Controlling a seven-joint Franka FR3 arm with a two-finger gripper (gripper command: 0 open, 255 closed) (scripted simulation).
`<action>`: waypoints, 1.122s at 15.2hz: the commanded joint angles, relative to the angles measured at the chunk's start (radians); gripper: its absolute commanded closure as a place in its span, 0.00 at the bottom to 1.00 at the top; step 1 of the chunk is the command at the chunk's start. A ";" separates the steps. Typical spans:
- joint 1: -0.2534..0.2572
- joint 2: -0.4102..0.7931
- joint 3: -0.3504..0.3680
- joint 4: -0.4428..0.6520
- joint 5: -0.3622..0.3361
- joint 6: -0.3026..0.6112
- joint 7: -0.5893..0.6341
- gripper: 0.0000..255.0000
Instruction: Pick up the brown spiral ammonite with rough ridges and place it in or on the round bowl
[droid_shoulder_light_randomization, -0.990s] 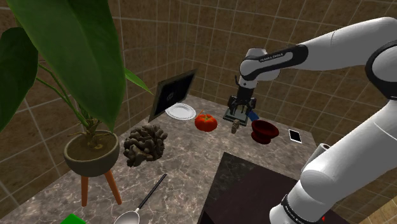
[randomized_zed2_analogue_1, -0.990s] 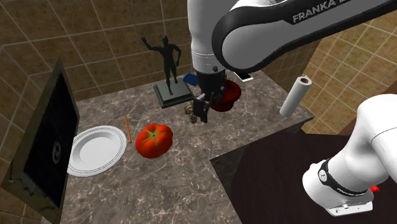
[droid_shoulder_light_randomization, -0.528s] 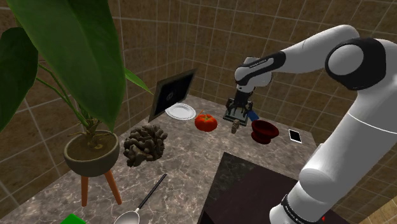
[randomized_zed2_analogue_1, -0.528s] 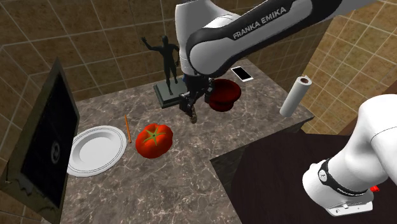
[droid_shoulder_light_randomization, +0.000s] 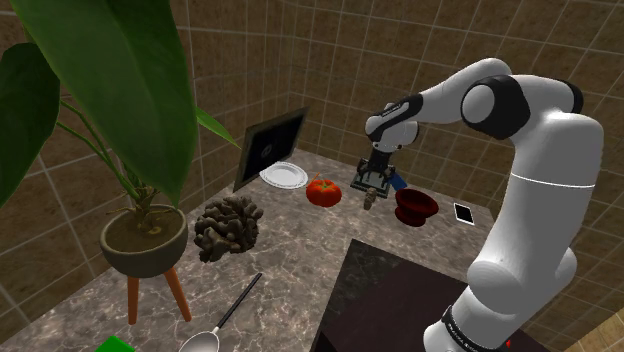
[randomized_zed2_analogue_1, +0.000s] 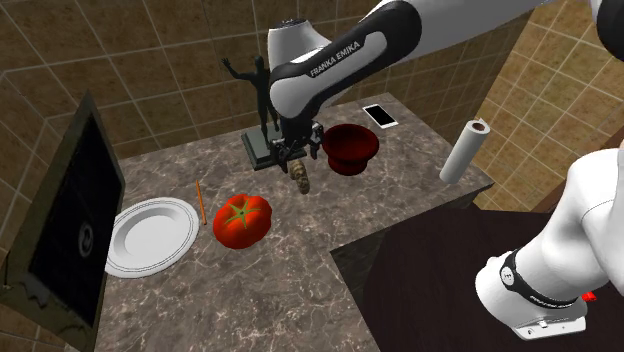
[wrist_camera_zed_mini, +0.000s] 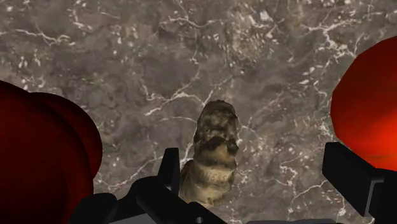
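Over the last second the arm has swung its upper links round and carried the gripper (randomized_zed2_analogue_1: 298, 158) sideways, from just beside the ammonite (randomized_zed2_analogue_1: 301, 176) to directly over it. The ammonite itself has not shifted: it lies on the marbled tabletop (randomized_zed2_analogue_1: 400, 205), mottled brown and ridged. Wrist view: the fingers (wrist_camera_zed_mini: 167, 170) stand apart, not clamped on anything. The ammonite sits below and between them, off-centre, close against one finger and well clear of the other; contact with the near finger cannot be judged. The dark red bowl (randomized_zed2_analogue_1: 350, 146) stands near the gripper on the tabletop, on the side away from the tomato (randomized_zed2_analogue_1: 243, 219), with the dark statuette (randomized_zed2_analogue_1: 262, 92) just behind the gripper. Judgement: the approach is finished and alignment is nearly there, so the task stands at pre-grasp, with nothing lifted yet. The next step probably calls for a small descent and closure. With the off-centre placement, the near finger may push the fossil as the gripper shuts. The carry to the bowl should be short.
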 joint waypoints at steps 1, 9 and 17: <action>-0.021 0.067 -0.007 0.048 0.027 0.019 0.007 0.00; -0.057 0.192 -0.004 0.105 0.078 0.085 0.008 0.00; -0.059 0.214 0.002 0.100 0.087 0.111 0.002 0.00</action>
